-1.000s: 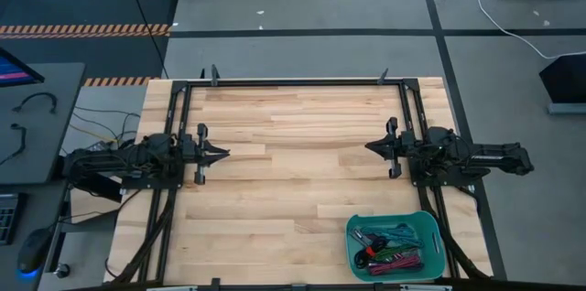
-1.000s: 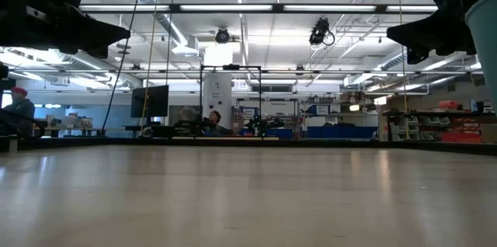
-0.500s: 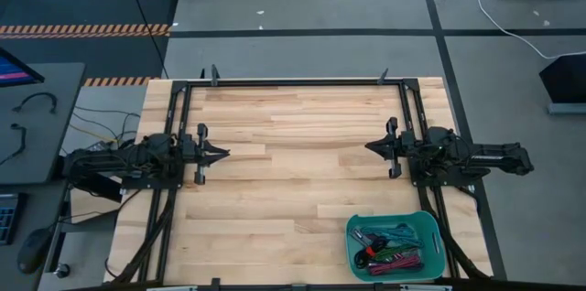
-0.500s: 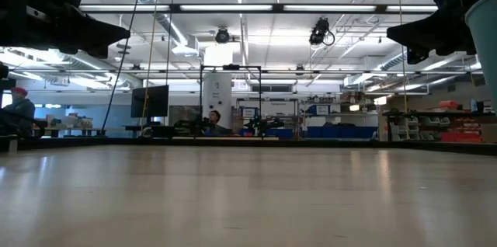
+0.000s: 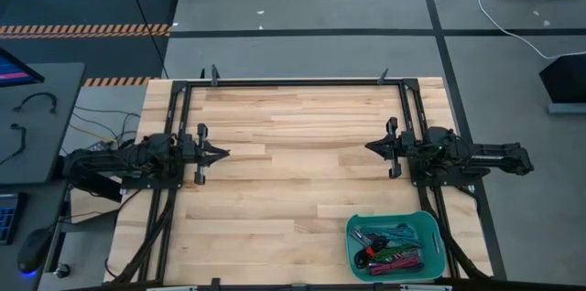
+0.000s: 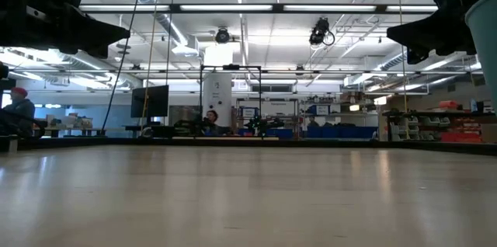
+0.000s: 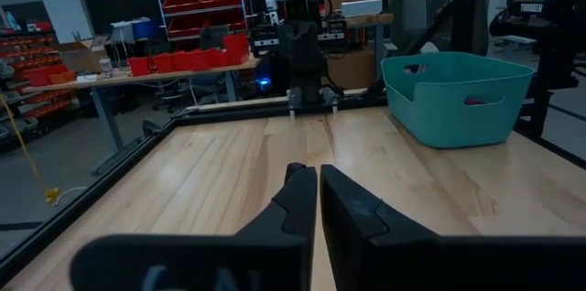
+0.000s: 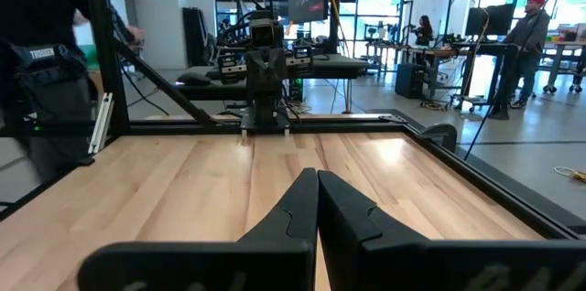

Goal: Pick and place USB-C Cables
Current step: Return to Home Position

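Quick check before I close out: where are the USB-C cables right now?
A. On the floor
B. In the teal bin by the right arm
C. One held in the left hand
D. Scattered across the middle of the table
B: the high view shows the USB-C cables piled inside the teal bin by the right arm, while the left hand and right hand are shut with nothing between their fingers.
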